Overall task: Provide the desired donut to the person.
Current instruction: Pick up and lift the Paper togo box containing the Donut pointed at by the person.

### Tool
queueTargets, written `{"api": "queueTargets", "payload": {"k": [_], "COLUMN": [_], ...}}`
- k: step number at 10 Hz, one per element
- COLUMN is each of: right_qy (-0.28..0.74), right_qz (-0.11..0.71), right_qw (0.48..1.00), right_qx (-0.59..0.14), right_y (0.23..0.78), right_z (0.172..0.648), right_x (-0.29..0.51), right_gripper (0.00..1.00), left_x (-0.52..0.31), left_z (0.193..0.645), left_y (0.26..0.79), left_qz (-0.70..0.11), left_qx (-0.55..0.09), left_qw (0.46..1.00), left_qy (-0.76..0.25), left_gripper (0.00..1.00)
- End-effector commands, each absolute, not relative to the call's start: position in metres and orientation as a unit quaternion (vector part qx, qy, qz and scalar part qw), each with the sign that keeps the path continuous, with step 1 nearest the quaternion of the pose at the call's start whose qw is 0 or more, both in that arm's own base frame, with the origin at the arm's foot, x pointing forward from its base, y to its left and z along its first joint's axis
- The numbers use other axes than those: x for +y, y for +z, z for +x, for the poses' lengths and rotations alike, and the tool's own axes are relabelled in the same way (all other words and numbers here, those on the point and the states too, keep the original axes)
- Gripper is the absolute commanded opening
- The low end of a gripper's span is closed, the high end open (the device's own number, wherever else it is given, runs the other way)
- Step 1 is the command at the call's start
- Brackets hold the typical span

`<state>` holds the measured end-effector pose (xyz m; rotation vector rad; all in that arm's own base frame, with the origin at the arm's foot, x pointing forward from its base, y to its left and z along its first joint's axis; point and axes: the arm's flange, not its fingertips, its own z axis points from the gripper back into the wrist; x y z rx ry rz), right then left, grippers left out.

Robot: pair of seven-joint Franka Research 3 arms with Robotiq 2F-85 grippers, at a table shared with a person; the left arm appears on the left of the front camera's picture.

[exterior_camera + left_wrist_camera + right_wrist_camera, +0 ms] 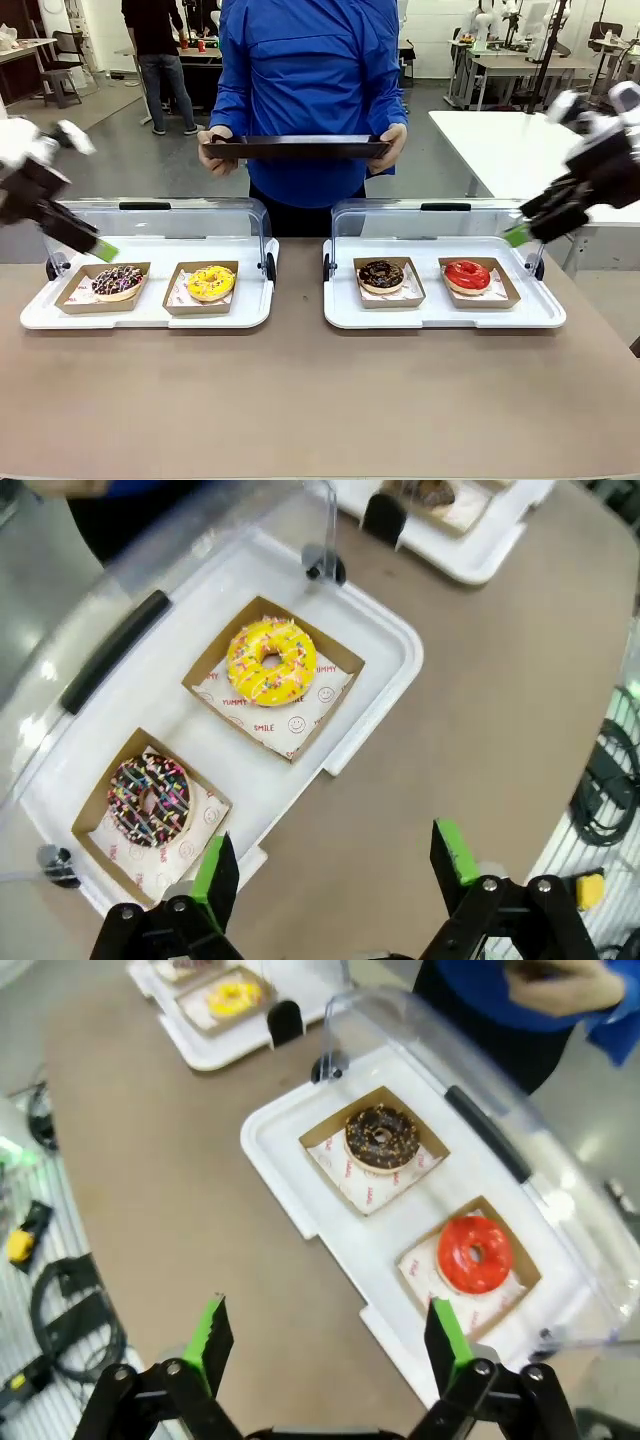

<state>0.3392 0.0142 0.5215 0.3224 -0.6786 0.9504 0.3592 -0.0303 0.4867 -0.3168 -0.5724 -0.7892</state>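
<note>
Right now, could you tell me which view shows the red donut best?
The right wrist view: the red donut is close, seen from above. The front view shows it smaller and flatter; the left wrist view faces the other tray.

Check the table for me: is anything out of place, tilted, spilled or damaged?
Nothing stands out. The sprinkled donut, yellow donut, chocolate donut and red donut each lie flat in their own cardboard box, on the left white tray or the right white tray. No spills show on the table.
</note>
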Motion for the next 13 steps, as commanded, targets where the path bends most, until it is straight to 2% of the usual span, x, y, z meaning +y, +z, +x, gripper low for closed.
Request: {"api": "queueTargets", "payload": {"k": [1,4,7,13], "right_qy": [0.462,0.455,0.447,0.440], "right_qz": [0.177,0.202,0.215,0.213], "right_qw": [0.800,0.792,0.782,0.768], "right_qx": [-0.340,-0.352,-0.377,-0.413], "right_y": [0.506,0.497,0.492,0.499], "right_z": [0.322,0.335,0.341,0.337], "right_x": [-0.013,-0.023,-0.024,-0.020], "right_gripper": [1.00,1.00,1.00,1.00], "left_x": [0.009,0.023,0.037,0.043], "left_z": [0.254,0.227,0.222,0.222], "left_y": [0.434,0.438,0.440,0.444], "left_qz": [-0.188,-0.183,-0.179,-0.172], "left_qx": [-0.307,-0.367,-0.445,-0.487], "left_qw": [0.846,0.818,0.795,0.779], "left_qy": [-0.393,-0.403,-0.370,-0.355], "left_gripper": [1.00,1.00,1.00,1.00]}}
